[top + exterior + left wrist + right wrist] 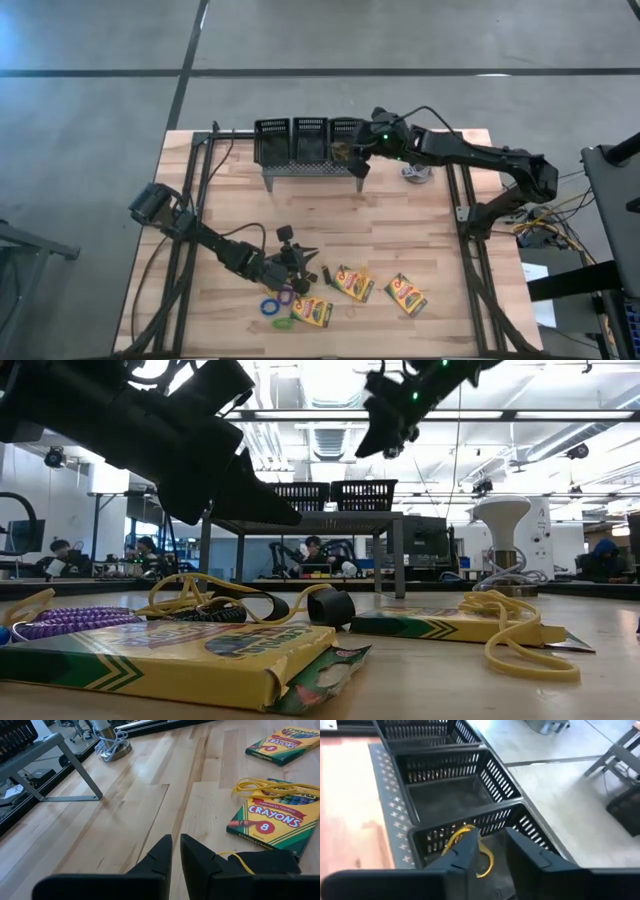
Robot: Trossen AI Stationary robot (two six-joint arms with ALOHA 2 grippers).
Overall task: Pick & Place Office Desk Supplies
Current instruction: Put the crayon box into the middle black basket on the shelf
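Note:
Three black mesh bins [308, 140] stand in a row on the grey stand at the table's far edge. My right gripper [354, 158] hangs open over the rightmost bin [460, 795], with a yellow elastic loop [479, 852] below its fingers. My left gripper [300, 262] is slightly open and hovers above the near part of the table. Three crayon boxes [312, 312], [354, 283], [406, 294] lie flat there. Purple [285, 296], blue [270, 307] and green [283, 323] loops lie beside them. Another yellow loop [270, 785] rests on a crayon box [272, 822]. My right gripper stands above the rightmost bin, fingers pointing more sideways than down. The yellow loop's upper curve [462, 834] lies close against one finger [462, 855]. Whether it touches that finger or lies free in the bin, I cannot tell.
The grey perforated stand [312, 170] carries the bins; one of its legs [75, 770] meets the wood. A white round-topped object [415, 172] stands right of it. Bare wood [330, 220] lies between stand and boxes. People sit in the room behind [315, 550].

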